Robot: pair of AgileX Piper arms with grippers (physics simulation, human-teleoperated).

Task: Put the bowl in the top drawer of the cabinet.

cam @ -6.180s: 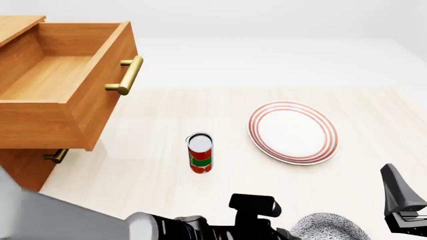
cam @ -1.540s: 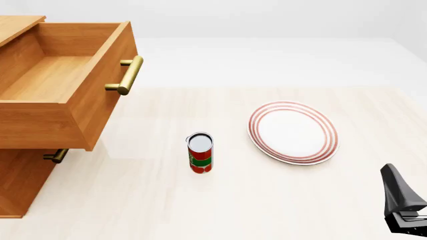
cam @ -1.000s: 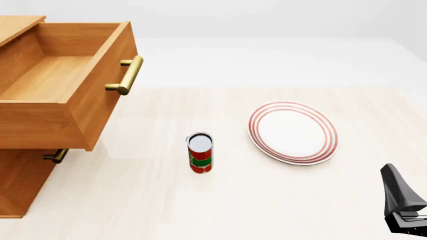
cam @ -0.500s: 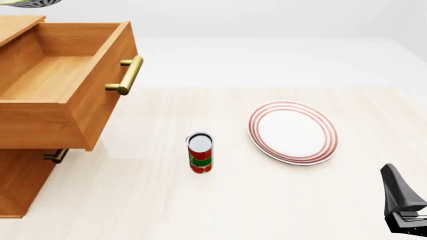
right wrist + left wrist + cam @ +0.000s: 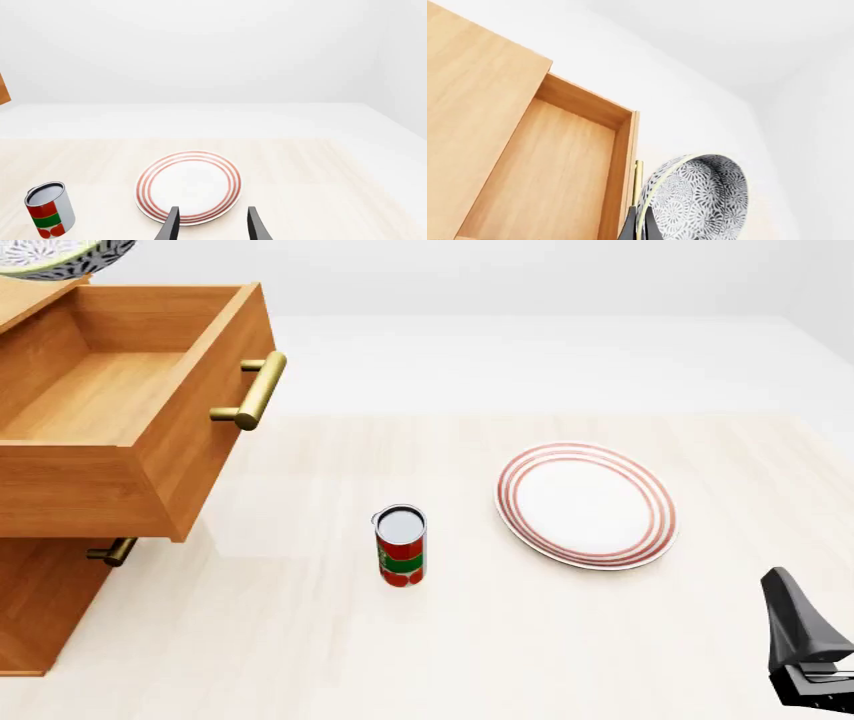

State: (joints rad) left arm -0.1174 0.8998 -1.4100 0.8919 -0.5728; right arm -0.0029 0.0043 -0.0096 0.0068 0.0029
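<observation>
The left gripper (image 5: 638, 226) is pinching the bowl (image 5: 56, 257) by its rim, holding it high at the front view's eleven o'clock, over the cabinet (image 5: 34, 292) top and just behind the open top drawer (image 5: 127, 405). The drawer cavity is lying toward five o'clock from the bowl, so the carry needs shifting that way before lowering. The right gripper (image 5: 210, 225) is idling, fingers spread, near the plate (image 5: 587, 505).

Non-task items on the pale wood-grain table (image 5: 334, 660): a red and green can (image 5: 400, 546) standing upright near centre, silver top facing up. A flat white plate with red rings (image 5: 586, 505) lies to the can's right and slightly farther, apart from it.
</observation>
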